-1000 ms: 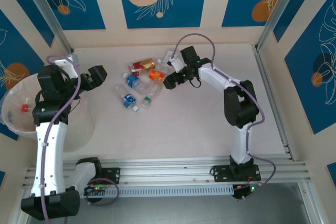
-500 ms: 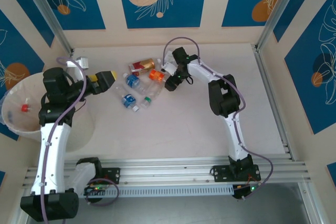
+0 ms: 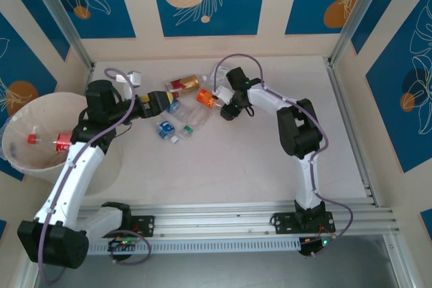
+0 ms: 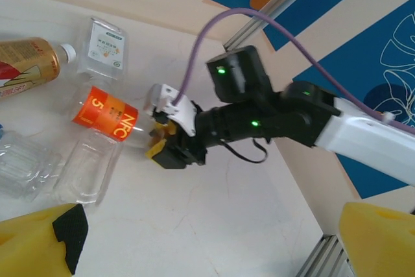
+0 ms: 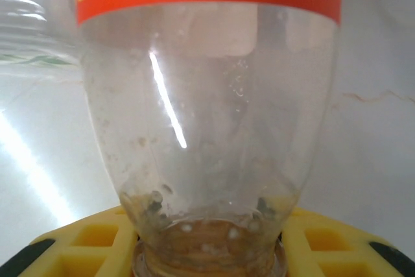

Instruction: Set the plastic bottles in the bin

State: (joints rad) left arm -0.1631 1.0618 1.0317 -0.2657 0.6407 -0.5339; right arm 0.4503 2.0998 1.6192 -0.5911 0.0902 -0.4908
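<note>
Several plastic bottles lie in a cluster at the back middle of the table. An orange-labelled clear bottle (image 3: 206,98) (image 4: 111,112) (image 5: 207,95) lies there with my right gripper (image 3: 220,104) (image 4: 162,144) (image 5: 207,254) shut on its neck, yellow fingers (image 5: 71,241) on either side. A brown-and-red bottle (image 3: 182,84) (image 4: 26,60), a white-labelled clear one (image 4: 104,42), blue-labelled ones (image 3: 165,129) and crushed clear ones (image 4: 87,170) lie around it. My left gripper (image 3: 164,103) (image 4: 207,251) hovers open just left of the cluster. The bin (image 3: 17,156) stands at the far left.
One red-marked bottle lies inside the bin. A metal rail (image 3: 351,119) runs along the table's right side. Bare table lies in front of the cluster towards the arm bases.
My right gripper has closed on the orange bottle's neck. The left arm has swung right, from beside the bin to the edge of the bottle cluster.
</note>
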